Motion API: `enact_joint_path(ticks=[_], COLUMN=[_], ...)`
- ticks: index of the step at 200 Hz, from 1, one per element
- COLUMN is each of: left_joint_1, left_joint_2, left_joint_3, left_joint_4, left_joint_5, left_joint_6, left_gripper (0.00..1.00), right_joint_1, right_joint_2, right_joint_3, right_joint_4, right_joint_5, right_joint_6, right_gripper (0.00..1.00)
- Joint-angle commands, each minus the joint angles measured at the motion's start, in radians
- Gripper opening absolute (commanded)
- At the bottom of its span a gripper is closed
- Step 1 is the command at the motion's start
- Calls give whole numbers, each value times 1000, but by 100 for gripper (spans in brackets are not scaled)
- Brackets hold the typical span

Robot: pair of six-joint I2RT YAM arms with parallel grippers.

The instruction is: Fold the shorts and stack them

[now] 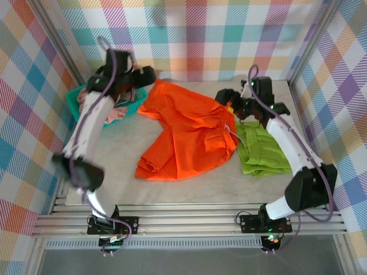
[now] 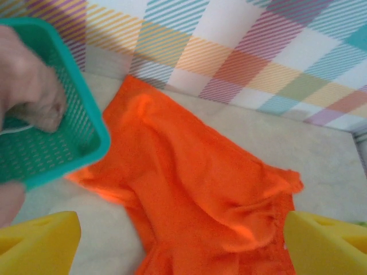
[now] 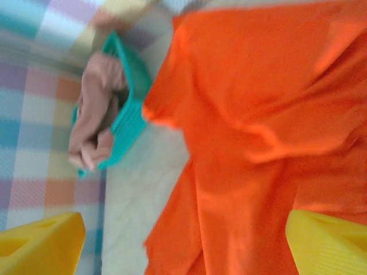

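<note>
My left arm [image 1: 92, 117]: white shells on the long links, black housings at the joints, a big rounded black left elbow [image 1: 86, 173]. My right arm [image 1: 289, 143]: same build, white links, chunky black right elbow [image 1: 309, 192]. A grey-purple left cable [image 1: 112, 66] runs along the left arm in a loose loop, and a matching right cable [image 1: 328, 183] runs along the right arm. The arms end in a flat black left base plate [image 1: 112, 222] and a right base plate [image 1: 261, 222]. A small green wrist light [image 1: 250, 84] glows on the right arm, and a green base light [image 1: 270, 240] below its plate. My left fingers [image 2: 40, 240] are bright yellow, matte, blocky wedges. My right fingers [image 3: 40, 243] are the same yellow.
</note>
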Motion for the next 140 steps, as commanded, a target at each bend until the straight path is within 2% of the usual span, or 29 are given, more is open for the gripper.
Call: enact_joint_path(ticks=[1, 15, 31, 70, 100, 140], left_joint_1=[-6, -7, -10, -20, -21, -29], left_joint_2=[-186, -279, -329, -283, -192, -115], left_joint_3=[-355, -531, -693, -936, -980, -964], left_joint_4=[102, 102, 133, 228, 291, 332], left_joint_5=[-29, -70, -45, 0, 8, 18], left_joint_6=[-89, -120, -132, -167, -166, -176], left_gripper=[90, 88, 86, 81, 73, 55], right_joint_1=[54, 101, 141, 157, 157, 157], right_joint_2=[-33, -53, -48, 28, 93, 131], right_joint_3=[-158, -234, -304, -396, -427, -439], right_joint_4=[65, 82, 103, 171, 204, 219], right_joint_5=[-50, -37, -27, -4, -1, 2], right_joint_6=[-5, -1, -6, 28, 42, 44], right_gripper=[91, 92, 93, 94, 94, 94])
